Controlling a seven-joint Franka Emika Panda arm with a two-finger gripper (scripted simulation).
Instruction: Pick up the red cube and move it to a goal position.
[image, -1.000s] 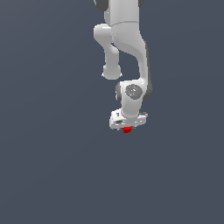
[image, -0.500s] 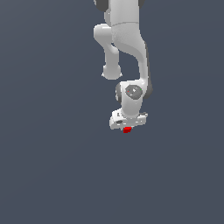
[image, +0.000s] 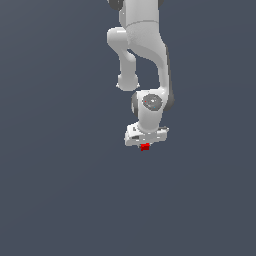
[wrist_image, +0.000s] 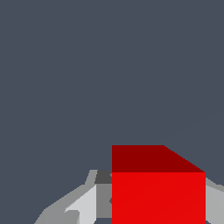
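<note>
Under the white arm (image: 142, 60), the pincer (image: 145, 145) hangs with the red cube (image: 145, 147) showing just below its body in the exterior view. Only a small red patch is visible there; the fingers themselves are too small to make out.

Wrist view: the cube (wrist_image: 158, 192) fills the near part of the frame, with a grey finger (wrist_image: 81, 205) against one side and a sliver of the other finger (wrist_image: 214, 201) against the opposite side. Looks clamped on the cube, faces flush, no visible gap on either side.

Plain grey-blue background all round. No goal marker visible in either view, so can't say where the target is or how far off. Can't tell either whether the cube is touching the ground or lifted clear: no shadow or contact line to judge by.

Judgement: grasp done, transport is the step in hand.

How to do it well:
- Hold closing force constant; cube is much narrower than the pincer, so little margin if it slips or twists.
- Keep the wrist pointing straight down, no rotation, so the flat faces stay square on the pads.
- Move smoothly, no sharp acceleration.
- Watch the wrist view: cube edges drifting against the fingers means slip.
- Don't release at the goal unless required.
</note>
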